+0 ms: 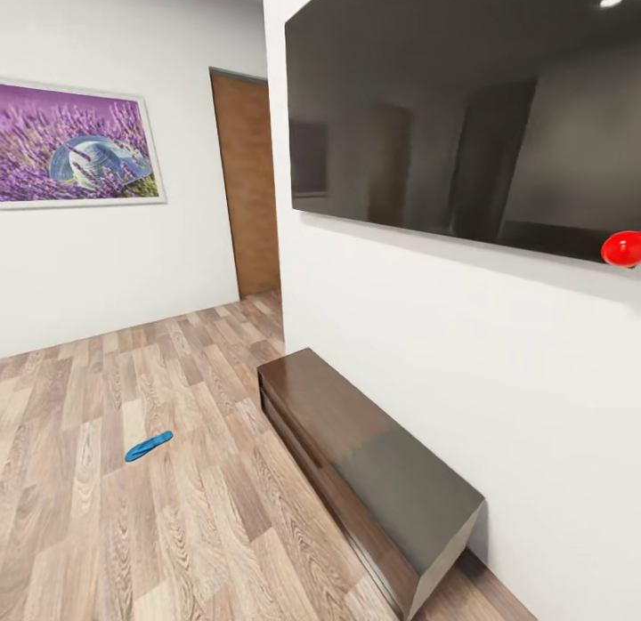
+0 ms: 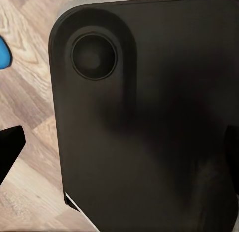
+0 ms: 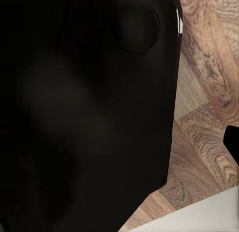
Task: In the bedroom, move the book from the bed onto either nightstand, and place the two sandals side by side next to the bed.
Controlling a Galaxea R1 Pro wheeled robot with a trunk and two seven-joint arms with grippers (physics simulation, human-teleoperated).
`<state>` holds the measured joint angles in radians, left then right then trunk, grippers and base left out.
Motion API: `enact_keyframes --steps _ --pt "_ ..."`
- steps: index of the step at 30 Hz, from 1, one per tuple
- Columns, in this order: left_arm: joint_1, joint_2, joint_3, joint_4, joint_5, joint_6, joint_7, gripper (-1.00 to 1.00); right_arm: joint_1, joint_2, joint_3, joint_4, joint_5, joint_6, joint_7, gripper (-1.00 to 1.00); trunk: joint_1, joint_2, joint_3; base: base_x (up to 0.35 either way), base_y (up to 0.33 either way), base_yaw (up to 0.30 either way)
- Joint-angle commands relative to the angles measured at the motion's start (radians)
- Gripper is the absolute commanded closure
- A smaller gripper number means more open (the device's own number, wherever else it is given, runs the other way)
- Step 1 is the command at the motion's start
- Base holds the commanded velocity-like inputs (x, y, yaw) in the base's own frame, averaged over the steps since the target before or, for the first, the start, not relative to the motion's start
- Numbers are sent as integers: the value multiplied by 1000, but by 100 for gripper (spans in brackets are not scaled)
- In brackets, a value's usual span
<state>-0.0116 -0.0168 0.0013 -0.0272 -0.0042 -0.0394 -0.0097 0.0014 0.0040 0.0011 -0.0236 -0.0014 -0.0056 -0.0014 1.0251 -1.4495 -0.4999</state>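
One bright blue sandal [image 1: 148, 445] lies flat on the wood-plank floor [image 1: 107, 532], left of the long bench and well out from the wall. A sliver of blue [image 2: 4, 52] shows at the picture's edge in the left wrist view; I cannot tell what it is. The book, the bed and the nightstand are out of view. My left gripper [image 2: 119, 147] hangs close to the robot's dark body panel [image 2: 149, 117], its black fingertips [image 2: 11, 147] far apart and nothing between them. One black fingertip [image 3: 232, 138] of my right gripper [image 3: 119, 142] shows at the frame's edge over the floor.
A long low dark-brown bench [image 1: 374, 470] stands against the white wall under a large black screen [image 1: 463, 114]. A red round object [image 1: 621, 247] shows at the right edge. A tan door [image 1: 249, 185] and a lavender picture [image 1: 76, 145] are on the far walls.
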Motion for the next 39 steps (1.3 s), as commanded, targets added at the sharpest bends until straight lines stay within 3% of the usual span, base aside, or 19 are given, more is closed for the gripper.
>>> enact_keyframes --steps 1,12,39 --pt "-1 0 0 1 0 -4 -1 -100 0 0 0 -1 0 -1 0 -100 0 0 -1 -21 0 110" --pt "-1 1 0 1 0 -4 -1 -100 0 8 0 -1 0 -1 3 -100 0 0 -1 -107 0 109" --pt "-1 0 0 1 0 -18 -1 -100 0 16 0 0 1 -1 0 -100 0 0 -6 -52 28 265"
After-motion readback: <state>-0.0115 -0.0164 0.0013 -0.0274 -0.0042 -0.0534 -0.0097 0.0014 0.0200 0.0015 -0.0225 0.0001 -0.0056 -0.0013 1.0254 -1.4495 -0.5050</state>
